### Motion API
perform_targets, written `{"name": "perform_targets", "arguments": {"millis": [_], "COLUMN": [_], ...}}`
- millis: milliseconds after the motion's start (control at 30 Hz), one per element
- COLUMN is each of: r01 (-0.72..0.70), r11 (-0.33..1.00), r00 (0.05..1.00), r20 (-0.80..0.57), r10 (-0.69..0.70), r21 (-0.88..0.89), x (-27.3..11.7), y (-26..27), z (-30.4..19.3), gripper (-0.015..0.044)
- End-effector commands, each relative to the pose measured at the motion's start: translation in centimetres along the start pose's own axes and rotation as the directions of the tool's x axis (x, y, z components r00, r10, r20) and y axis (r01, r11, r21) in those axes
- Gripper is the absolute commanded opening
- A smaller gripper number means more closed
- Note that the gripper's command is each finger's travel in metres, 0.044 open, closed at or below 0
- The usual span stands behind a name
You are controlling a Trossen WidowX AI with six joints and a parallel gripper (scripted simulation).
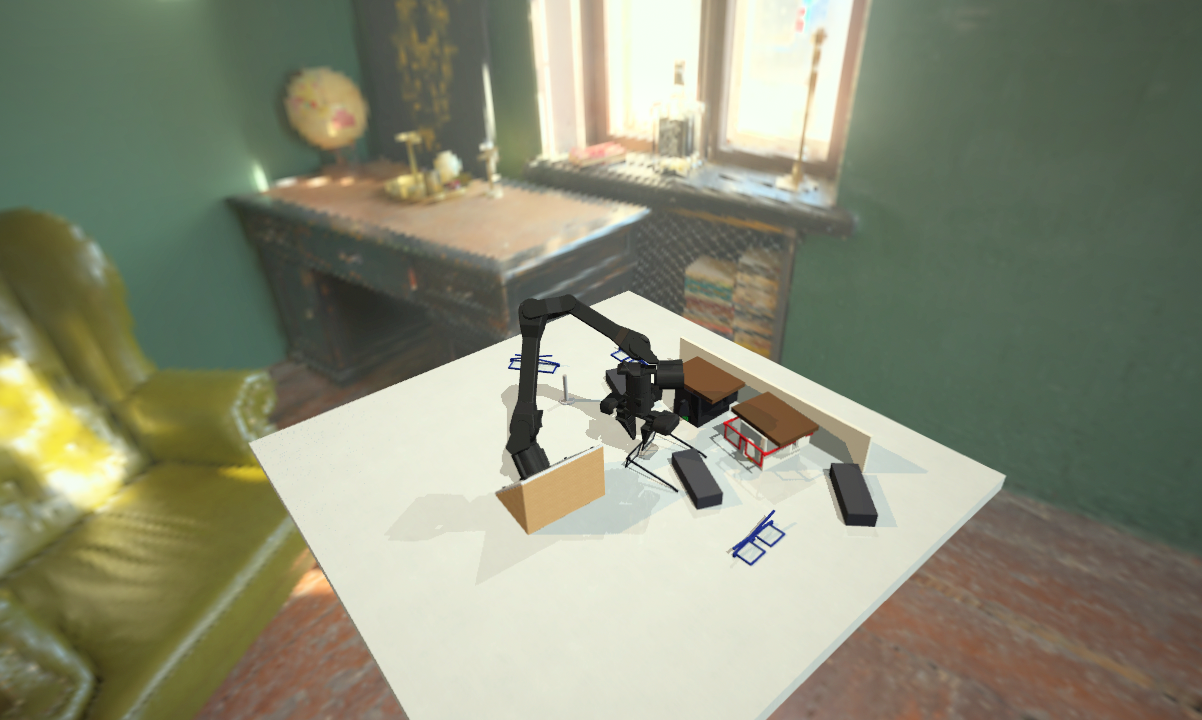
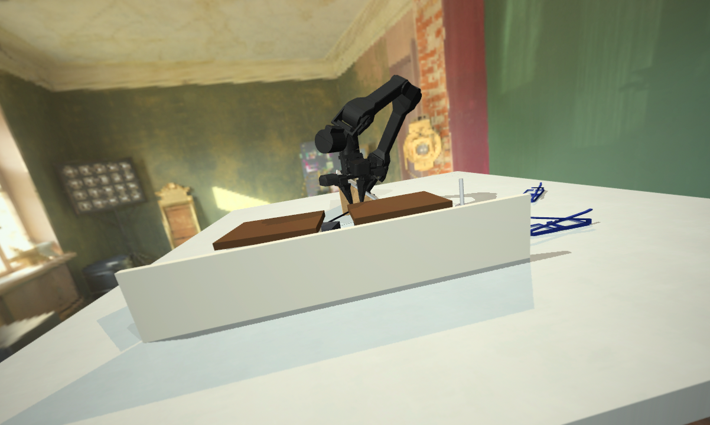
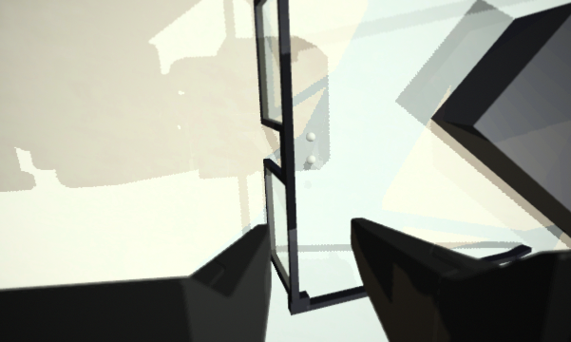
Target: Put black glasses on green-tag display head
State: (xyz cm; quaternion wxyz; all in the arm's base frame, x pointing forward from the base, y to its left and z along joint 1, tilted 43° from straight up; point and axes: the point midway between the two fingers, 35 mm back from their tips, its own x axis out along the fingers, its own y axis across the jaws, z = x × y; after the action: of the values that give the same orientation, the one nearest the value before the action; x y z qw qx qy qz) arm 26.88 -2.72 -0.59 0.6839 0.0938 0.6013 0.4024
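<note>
The black glasses (image 1: 654, 478) (image 3: 289, 142) stand on the table with temples spread, left of a dark block. My gripper (image 1: 639, 433) (image 2: 355, 202) (image 3: 310, 233) is partly open above them. In the wrist view the front frame's lower end passes between the fingers, close to the left one, with a gap to the right one; nothing is clamped. The black display head (image 1: 705, 407) is under a brown roof, with a small green spot low on its left side; my wrist is close to it. The other, white head beside it wears red glasses (image 1: 743, 447). Both face details are largely hidden.
Dark blocks (image 1: 696, 480) (image 1: 853, 495) (image 3: 542, 95) lie near the heads. A pale panel (image 1: 824, 428) (image 2: 336, 269) stands behind the brown roofs (image 1: 775, 419) (image 2: 400, 206). Blue glasses (image 1: 750, 553) lie in front, others at the back left. A tan wedge (image 1: 565, 492) and thin post (image 2: 461, 191) also stand there.
</note>
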Motion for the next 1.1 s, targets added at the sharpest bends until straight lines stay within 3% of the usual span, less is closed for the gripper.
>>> {"name": "perform_targets", "arguments": {"millis": [0, 933, 1067], "r01": [-0.015, -0.018, -0.008], "r11": [1.000, 1.000, 1.000], "r00": [1.000, 1.000, 1.000], "r20": [-0.007, -0.006, -0.002], "r10": [0.015, 0.018, 0.008], "r21": [0.011, 0.010, 0.001], "x": [1.0, 4.3, 4.0], "y": [0.1, 0.4, 0.3], "z": [-0.2, -0.4, -0.2], "gripper": [0.0140, 0.0140, 0.0113]}}
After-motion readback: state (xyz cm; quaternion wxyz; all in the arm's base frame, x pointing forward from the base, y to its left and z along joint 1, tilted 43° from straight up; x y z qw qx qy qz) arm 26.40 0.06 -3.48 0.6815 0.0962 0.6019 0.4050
